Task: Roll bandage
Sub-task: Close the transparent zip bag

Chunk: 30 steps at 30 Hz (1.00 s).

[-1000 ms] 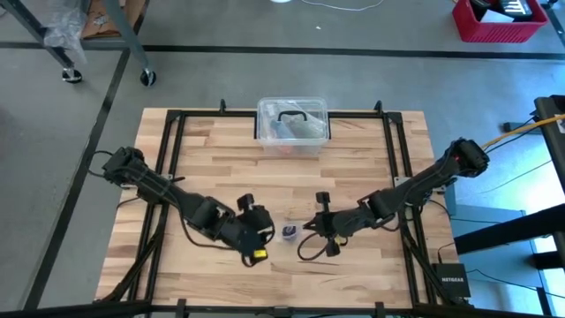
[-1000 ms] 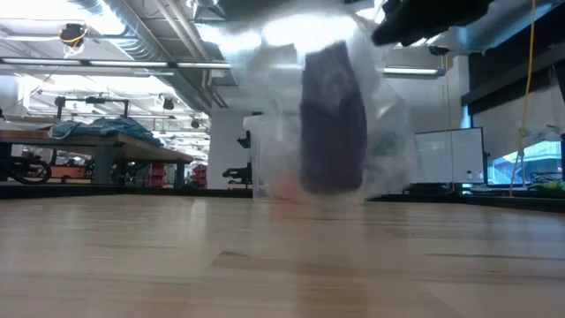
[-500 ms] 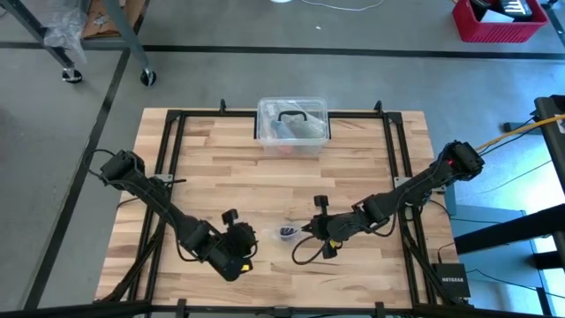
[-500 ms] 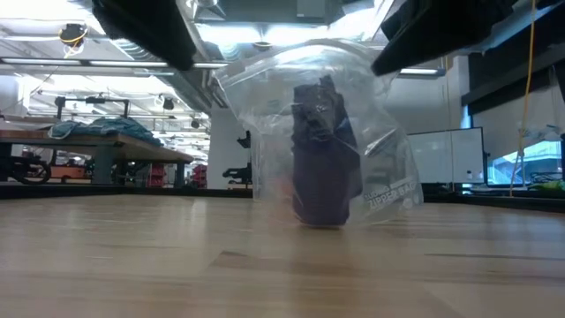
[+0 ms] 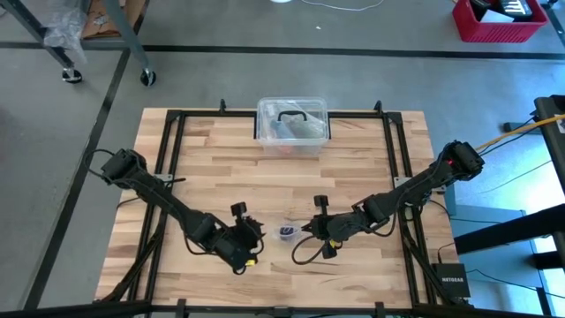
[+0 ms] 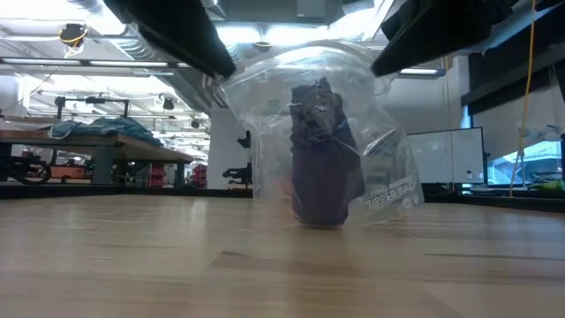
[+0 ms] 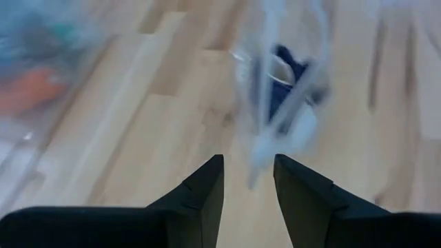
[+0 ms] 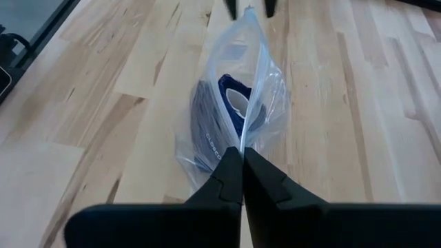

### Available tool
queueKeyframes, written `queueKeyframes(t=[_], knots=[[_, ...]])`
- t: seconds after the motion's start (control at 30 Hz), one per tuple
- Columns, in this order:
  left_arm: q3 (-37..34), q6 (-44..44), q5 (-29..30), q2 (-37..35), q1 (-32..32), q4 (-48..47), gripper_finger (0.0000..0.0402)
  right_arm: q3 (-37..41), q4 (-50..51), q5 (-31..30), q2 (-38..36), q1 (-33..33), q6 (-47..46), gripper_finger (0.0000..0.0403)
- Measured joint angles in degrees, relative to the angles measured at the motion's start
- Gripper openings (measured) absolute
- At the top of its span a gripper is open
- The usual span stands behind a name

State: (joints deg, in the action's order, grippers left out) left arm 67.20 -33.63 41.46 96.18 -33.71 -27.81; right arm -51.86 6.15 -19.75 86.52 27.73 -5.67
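Plastic in my right pincer [image 8: 242, 160]: fingers pressed together on the edge of the clear wrapper [image 8: 234, 117], holding it up near the middle of the front half of the worktop [image 5: 353, 177].
Left pincer [image 7: 248, 180]: I have it spread, aimed at the wrapper's opposite edge, just short of it and gripping nothing.
Bandage [image 6: 325, 155]: dark navy-purple fabric bunched inside the wrapper, lower end on or just above the wood; I cannot tell which.
Stage, as I judge it: the bandage is not out of the wrapper, so no rolling has begun.
Farther out: clear plastic box [image 5: 293, 125] with a black handle at the far edge, well apart from both arms.
Risk one: the thin film could slip or tear at my right pinch, dropping everything.
Risk two: closing my left fingers too deep could catch the fabric together with the film, so the wrapper would not open.
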Motion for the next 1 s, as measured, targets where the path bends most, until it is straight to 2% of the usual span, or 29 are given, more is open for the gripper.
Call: queueKeyframes(t=[0.07,0.27,0.83,1.0], knots=[[0.0,2.6,-2.2,0.0,0.5,0.1,0.0117,0.0,0.0,0.0,0.0,0.0,0.0,0.0004],[0.0,5.4,-3.0,0.8,1.7,0.3,0.0091,0.0,0.0,0.0,0.0,0.0,0.1,0.0005],[0.0,5.6,-4.6,1.8,2.2,0.6,0.0005,0.0,0.0,-0.1,0.0,0.0,0.3,0.0007],[0.0,4.4,-4.6,1.9,2.2,0.7,0.0001,0.0,0.0,-0.1,0.0,0.0,-0.4,0.0008]])
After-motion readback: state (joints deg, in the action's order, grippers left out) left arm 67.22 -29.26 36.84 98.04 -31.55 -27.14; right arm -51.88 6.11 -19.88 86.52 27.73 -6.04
